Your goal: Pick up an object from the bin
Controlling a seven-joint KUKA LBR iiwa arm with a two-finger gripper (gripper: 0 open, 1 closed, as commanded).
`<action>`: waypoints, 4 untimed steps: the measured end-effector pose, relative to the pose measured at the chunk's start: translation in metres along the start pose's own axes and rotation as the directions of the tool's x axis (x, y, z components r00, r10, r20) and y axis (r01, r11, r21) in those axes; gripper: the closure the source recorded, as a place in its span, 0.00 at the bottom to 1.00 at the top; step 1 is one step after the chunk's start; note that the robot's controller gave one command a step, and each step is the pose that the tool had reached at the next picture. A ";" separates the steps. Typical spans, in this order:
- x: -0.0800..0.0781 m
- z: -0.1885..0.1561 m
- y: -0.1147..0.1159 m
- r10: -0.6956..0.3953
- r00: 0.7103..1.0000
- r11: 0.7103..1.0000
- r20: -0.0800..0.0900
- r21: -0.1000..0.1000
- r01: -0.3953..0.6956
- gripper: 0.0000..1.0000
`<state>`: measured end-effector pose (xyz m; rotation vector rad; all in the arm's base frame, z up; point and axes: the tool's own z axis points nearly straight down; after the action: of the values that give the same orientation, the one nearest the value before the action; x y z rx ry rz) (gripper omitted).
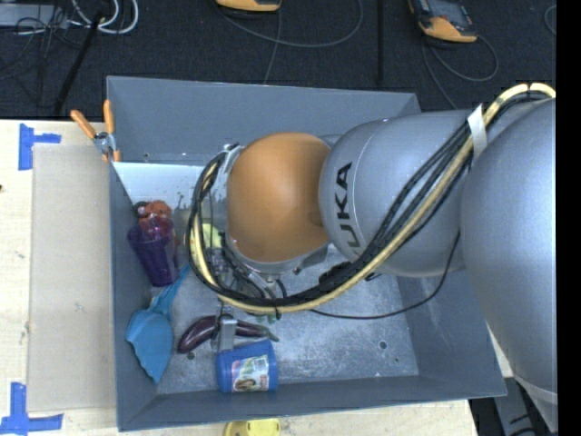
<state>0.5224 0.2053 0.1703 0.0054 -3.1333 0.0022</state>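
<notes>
On the scuffed grey bin (381, 327) floor the tool (227, 331) sits beside a purple eggplant (193, 335), its grip unreadable.

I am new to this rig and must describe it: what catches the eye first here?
First the grey arm with its round orange cover, reaching from the right over the middle of the grey bin. Near the bin's lower edge lie a blue labelled can and a dark purple eggplant-like thing; a blue scoop and a purple bottle lie along the left wall.
</notes>
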 end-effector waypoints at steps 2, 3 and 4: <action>-0.011 0.066 -0.029 -0.017 1.000 1.000 0.012 -0.003 0.017 0.00; -0.014 0.090 -0.033 0.029 0.998 0.999 0.046 -0.020 -0.028 0.00; -0.009 0.079 -0.041 0.085 0.996 0.996 0.023 -0.010 -0.084 0.00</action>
<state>0.5313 0.1644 0.0911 -0.1279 -3.1540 -0.0110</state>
